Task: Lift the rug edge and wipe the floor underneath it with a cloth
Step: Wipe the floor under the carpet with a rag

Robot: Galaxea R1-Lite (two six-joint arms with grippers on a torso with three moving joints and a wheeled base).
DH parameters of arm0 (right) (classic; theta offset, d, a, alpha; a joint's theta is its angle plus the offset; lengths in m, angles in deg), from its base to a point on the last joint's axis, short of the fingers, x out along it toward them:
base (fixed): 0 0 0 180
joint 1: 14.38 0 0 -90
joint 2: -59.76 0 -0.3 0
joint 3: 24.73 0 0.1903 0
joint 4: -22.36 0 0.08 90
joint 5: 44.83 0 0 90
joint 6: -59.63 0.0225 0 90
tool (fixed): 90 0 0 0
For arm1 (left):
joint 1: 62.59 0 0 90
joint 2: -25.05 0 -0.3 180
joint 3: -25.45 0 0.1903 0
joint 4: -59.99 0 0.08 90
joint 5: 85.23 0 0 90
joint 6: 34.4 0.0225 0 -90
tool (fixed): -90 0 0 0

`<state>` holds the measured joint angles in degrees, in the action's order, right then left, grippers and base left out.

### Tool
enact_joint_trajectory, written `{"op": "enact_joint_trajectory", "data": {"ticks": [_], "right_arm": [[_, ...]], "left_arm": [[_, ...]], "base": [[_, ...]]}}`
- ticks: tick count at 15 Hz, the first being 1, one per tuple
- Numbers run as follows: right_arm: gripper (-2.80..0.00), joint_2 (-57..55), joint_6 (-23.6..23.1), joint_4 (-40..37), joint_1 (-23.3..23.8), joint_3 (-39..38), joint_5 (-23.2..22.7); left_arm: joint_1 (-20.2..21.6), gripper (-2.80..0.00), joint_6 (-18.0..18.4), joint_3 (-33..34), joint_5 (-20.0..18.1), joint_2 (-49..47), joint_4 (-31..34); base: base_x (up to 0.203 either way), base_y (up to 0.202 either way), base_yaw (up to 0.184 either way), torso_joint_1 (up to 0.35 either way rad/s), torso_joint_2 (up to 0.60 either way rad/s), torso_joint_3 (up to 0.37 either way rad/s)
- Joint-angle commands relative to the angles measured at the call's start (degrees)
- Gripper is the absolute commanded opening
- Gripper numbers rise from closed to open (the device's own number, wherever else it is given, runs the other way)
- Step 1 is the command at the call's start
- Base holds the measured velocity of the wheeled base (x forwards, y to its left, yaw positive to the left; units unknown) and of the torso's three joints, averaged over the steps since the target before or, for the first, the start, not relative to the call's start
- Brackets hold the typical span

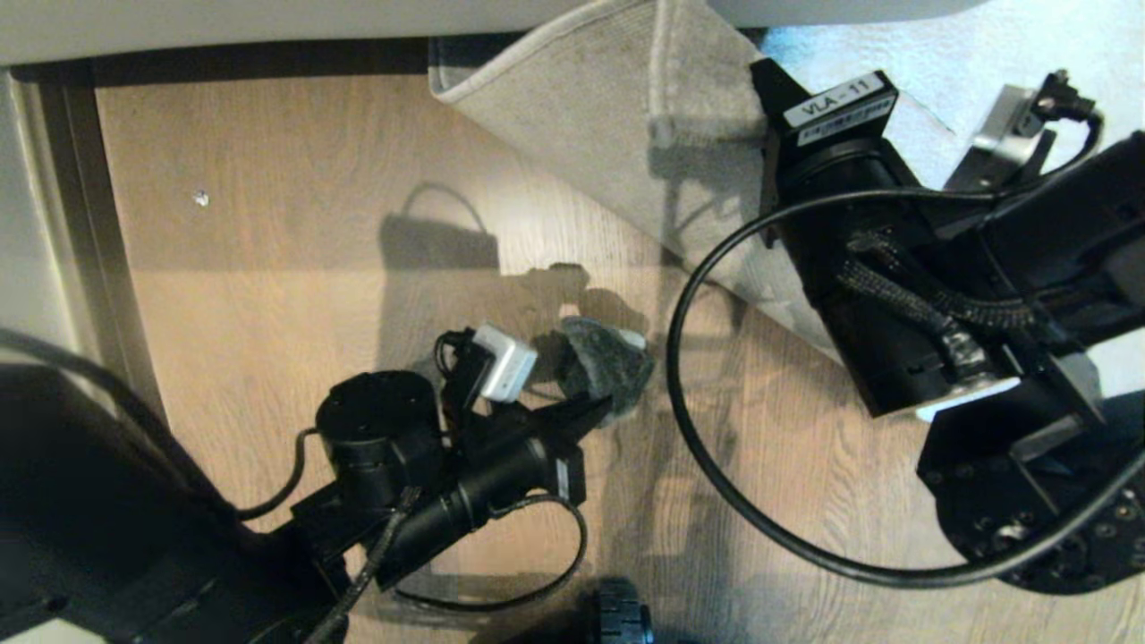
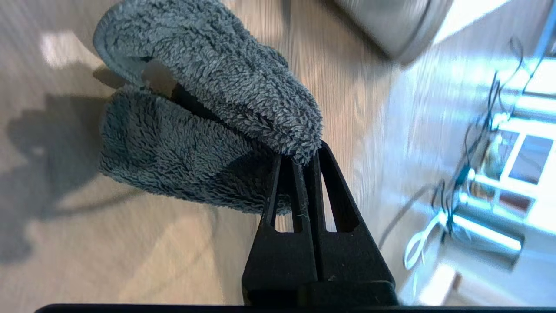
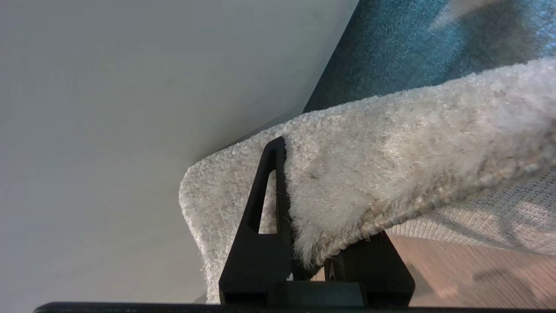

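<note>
My right gripper (image 1: 760, 89) is shut on the rug edge (image 1: 662, 116) and holds it up off the floor (image 1: 268, 268), so the pale underside (image 1: 572, 125) faces me. In the right wrist view the pile of the rug edge (image 3: 391, 174) drapes over the gripper (image 3: 304, 174). One finger (image 3: 271, 182) shows and the other is hidden under the rug. My left gripper (image 1: 599, 407) is shut on the cloth (image 1: 608, 362), a dark grey fluffy one, low over the bare planks in front of the raised rug. The cloth (image 2: 208, 108) hangs folded from the closed fingertips (image 2: 304, 158).
A pale wall (image 1: 224, 27) runs along the far side and a white frame (image 1: 45, 224) stands at the left. The right arm's black cable (image 1: 680, 376) loops over the floor between the arms. A base wheel (image 1: 622, 617) shows at the near edge. A small white speck (image 1: 201, 199) lies on the planks.
</note>
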<state>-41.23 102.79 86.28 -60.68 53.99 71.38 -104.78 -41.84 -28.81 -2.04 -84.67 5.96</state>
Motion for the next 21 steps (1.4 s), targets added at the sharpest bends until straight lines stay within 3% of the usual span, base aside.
{"op": "enact_joint_trajectory", "data": {"ticks": [1,7,12,21], "right_arm": [[-2.8,0.09,0.26,2.45,-0.02,-0.33,0.16],[-2.8,0.09,0.18,2.45,-0.11,-0.31,0.16],[-2.8,-0.04,0.26,2.52,-0.19,-0.33,0.07],[-2.8,-0.53,0.35,2.54,-0.37,-0.15,-0.55]], "left_arm": [[0.42,-2.8,-0.06,-4.21,0.01,-3.51,-0.51],[8.6,-2.8,-0.04,-10.95,-0.07,-6.17,-0.47],[17.46,-2.8,-0.19,-11.15,-0.07,-5.68,-3.76],[28.62,-2.8,-0.21,-7.53,-0.65,0.37,-5.42]], "base": [[0.0,0.0,0.0,0.0,0.0,0.0],[0.0,0.0,0.0,0.0,0.0,0.0],[0.0,0.0,0.0,0.0,0.0,0.0],[0.0,0.0,0.0,0.0,0.0,0.0]]}}
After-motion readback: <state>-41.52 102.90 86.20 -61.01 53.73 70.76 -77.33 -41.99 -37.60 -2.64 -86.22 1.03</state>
